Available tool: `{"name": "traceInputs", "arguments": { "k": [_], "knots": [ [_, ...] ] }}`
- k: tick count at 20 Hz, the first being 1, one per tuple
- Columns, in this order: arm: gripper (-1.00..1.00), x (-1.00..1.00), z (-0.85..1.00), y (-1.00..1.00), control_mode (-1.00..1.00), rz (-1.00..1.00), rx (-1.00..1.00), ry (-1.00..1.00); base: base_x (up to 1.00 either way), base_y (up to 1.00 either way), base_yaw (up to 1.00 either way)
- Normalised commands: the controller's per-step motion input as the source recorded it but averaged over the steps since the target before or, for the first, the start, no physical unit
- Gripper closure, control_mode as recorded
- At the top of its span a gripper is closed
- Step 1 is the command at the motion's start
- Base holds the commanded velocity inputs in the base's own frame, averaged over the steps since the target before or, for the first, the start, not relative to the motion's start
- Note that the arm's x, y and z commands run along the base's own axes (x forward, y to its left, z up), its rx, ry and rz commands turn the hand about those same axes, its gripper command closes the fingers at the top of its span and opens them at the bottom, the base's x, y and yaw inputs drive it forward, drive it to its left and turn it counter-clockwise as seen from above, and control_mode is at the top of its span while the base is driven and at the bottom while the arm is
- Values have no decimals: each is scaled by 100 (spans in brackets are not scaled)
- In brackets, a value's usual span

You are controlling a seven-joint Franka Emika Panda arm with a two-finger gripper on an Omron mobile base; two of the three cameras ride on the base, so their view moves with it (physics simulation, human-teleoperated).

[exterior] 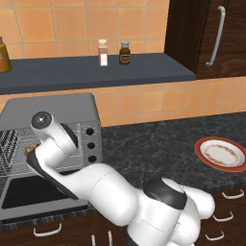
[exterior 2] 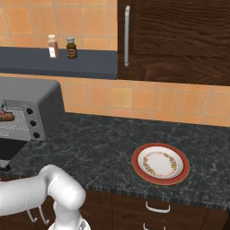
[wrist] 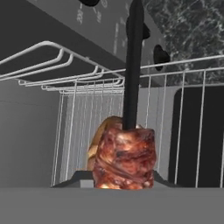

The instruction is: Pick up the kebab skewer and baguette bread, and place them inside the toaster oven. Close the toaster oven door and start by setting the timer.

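My gripper [wrist: 123, 180] is shut on the kebab skewer [wrist: 125, 157]. A reddish-brown meat chunk sits between the two fingertips, and the dark stick runs up from it over the wire rack [wrist: 87, 78]. Behind the meat shows a golden-brown rounded end, the baguette bread [wrist: 98, 141]. The arm reaches into the open mouth of the grey toaster oven [exterior: 53, 103], where a bit of meat [exterior: 30, 148] peeks past the wrist. From the right, the skewer [exterior 2: 7, 117] lies at rack height inside the oven [exterior 2: 38, 96]. The toaster oven door [exterior: 29, 192] hangs open, its glass lying flat.
Three dark knobs [exterior: 90, 144] run down the oven's right panel. A red-rimmed plate [exterior: 223, 153] lies on the dark stone counter [exterior 2: 90, 148] to the right. Two spice bottles [exterior: 103, 53] stand on the grey shelf above. A dark cabinet [exterior 2: 175, 40] hangs at the right.
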Motion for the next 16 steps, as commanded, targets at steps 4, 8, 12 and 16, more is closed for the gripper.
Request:
{"name": "traceInputs", "arguments": {
  "k": [4,8,12,16],
  "knots": [
    [100,26,0,4,-100,0,0,0,0,0,0],
    [100,23,0,0,-100,0,0,0,0,0,0],
    [100,9,0,0,-100,0,0,0,0,0,0],
    [-100,0,0,1,-100,0,0,0,0,0,0]
  ]
}}
